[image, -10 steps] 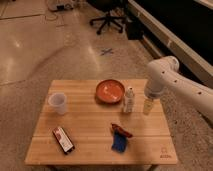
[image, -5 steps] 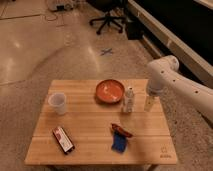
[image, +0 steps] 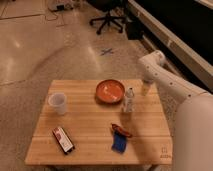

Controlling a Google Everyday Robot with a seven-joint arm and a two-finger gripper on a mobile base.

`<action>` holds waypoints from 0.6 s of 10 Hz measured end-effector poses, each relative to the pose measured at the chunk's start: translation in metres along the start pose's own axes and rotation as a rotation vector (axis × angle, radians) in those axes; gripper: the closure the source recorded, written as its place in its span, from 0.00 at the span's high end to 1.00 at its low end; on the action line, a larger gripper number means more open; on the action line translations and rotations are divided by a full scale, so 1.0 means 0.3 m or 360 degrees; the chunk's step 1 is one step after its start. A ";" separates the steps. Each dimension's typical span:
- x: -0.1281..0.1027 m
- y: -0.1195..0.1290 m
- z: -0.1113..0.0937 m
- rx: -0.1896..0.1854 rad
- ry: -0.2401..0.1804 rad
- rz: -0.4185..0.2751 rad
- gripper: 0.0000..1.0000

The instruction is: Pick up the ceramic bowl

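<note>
The ceramic bowl, shallow, round and orange-red, sits on the wooden table near its far edge, right of centre. My gripper hangs at the end of the white arm, over the table's far right corner. It is to the right of the bowl and apart from it, with a small clear bottle standing between and slightly in front.
A translucent white cup stands at the table's left. A dark flat packet with red lies front left. A red item and a blue item lie front centre. An office chair stands on the floor behind.
My gripper has moved a little toward the table's far edge and slightly left, nearer the bowl's level. The objects on the table have not moved.
</note>
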 end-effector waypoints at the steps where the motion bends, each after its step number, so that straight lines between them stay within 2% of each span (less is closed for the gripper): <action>1: -0.041 -0.010 0.019 -0.0001 -0.0002 0.0014 0.80; 3: -0.132 -0.007 0.042 -0.0049 -0.0025 0.0048 0.80; 4: -0.148 -0.005 0.043 -0.0071 -0.0034 0.0060 0.80; 6: -0.203 0.002 0.048 -0.0152 -0.0071 0.0109 0.80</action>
